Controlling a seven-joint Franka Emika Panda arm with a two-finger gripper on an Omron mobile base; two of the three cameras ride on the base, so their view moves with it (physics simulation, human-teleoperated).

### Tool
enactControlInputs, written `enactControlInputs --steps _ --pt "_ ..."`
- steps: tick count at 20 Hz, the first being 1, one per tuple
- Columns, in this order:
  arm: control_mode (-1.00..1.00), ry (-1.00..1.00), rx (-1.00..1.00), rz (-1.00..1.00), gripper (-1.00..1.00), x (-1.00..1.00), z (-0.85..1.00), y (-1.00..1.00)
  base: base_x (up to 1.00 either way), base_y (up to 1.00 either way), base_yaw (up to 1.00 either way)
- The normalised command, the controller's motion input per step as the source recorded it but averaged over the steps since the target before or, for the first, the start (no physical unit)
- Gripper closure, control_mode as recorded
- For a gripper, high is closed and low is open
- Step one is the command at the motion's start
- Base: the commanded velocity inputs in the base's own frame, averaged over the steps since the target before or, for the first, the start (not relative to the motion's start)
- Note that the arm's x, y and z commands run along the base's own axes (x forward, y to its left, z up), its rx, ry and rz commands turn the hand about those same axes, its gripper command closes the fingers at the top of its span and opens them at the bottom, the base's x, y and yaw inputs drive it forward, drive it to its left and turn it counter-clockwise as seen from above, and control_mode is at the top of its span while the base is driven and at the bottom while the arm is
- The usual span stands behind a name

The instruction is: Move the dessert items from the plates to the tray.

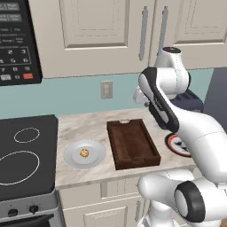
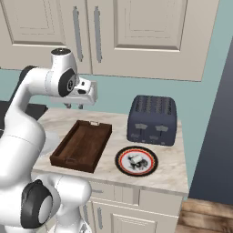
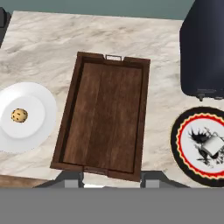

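Marble counter (image 3: 52, 39), cookie (image 3: 19, 115) on pale plate (image 3: 41, 127), white piece (image 3: 213, 144) on red-rimmed plate (image 3: 183, 144), gripper (image 3: 113, 179) state unclear.

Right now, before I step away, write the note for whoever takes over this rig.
End effector: high above the counter, over the near end of the tray; finger tips stand apart, nothing between them, whether it counts as open I cannot tell.
Cookie ball: on the pale plate, left of the tray.
White piece: on the red-rimmed plate, right of the tray, in front of the toaster.
Tray: nothing in it.
Done: nothing moved yet.
Left: carry both dessert items into the tray.
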Motion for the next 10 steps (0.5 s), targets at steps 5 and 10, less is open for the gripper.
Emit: enactControlInputs --steps 5,10 --pt "-1.00 0.00 0.00 -0.03 -1.00 -0.01 -0.13 0.27 0.00 0.00 0.00" --pt "-1.00 0.04 0.13 -0.04 -1.00 -0.03 -0.58 0.70 0.00 0.00 0.00"
